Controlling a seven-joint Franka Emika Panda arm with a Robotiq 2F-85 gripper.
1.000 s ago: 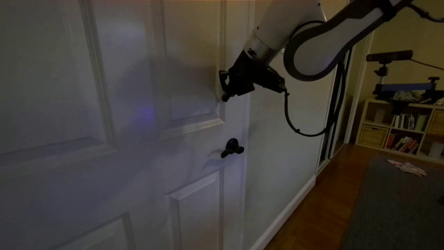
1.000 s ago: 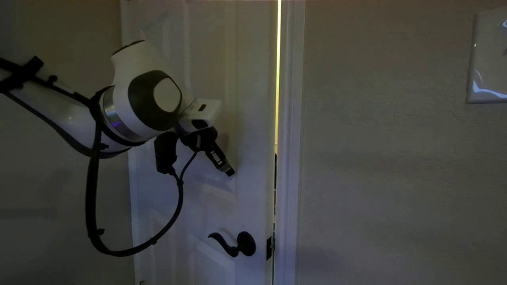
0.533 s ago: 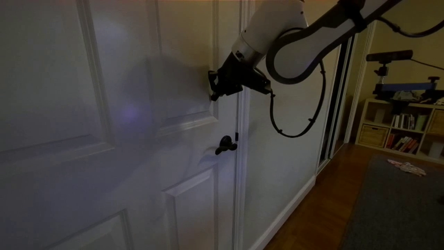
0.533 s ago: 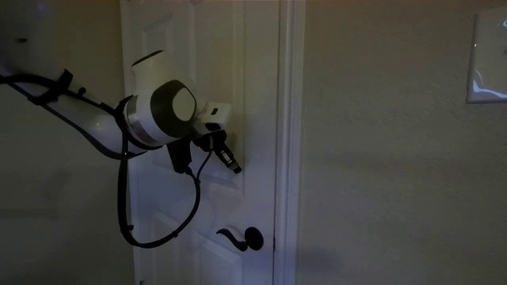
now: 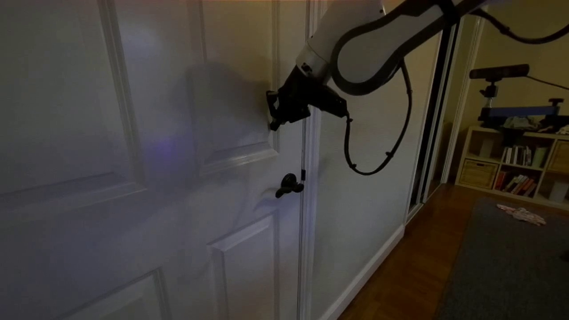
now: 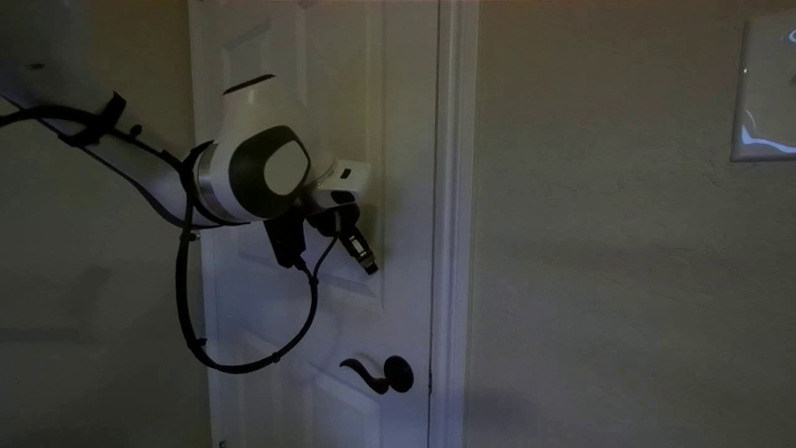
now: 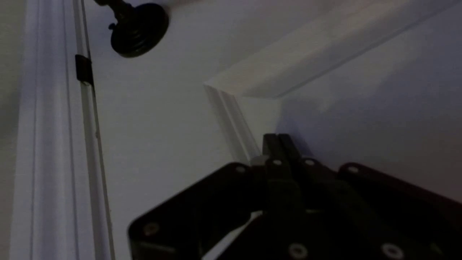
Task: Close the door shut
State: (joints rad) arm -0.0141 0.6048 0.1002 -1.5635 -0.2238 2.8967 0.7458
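The white panelled door (image 6: 407, 280) stands in its frame (image 6: 454, 280), with only a thin dark line between them. The door also shows in an exterior view (image 5: 249, 191) and in the wrist view (image 7: 162, 108). Its black lever handle (image 6: 398, 374) is below my gripper (image 6: 372, 270), and the handle also shows in the wrist view (image 7: 140, 30). My gripper's fingertips (image 7: 270, 139) are pressed together with nothing between them. They are at the door's upper panel, near the moulding by the handle side. Whether they touch the door is hard to tell in the dim light.
A pale wall (image 5: 364, 200) continues beside the door. A black cable loop (image 6: 242, 368) hangs below the arm. A shelf (image 5: 484, 129) with books, a camera on a stand (image 5: 498, 72) and a grey rug (image 5: 502, 266) are farther off. A wall plate (image 6: 768, 93) is on the other wall.
The door has swung into its frame, and the bright gap at its edge has vanished. My shut gripper moved along with it. In the last half second only the arm shifted slightly.
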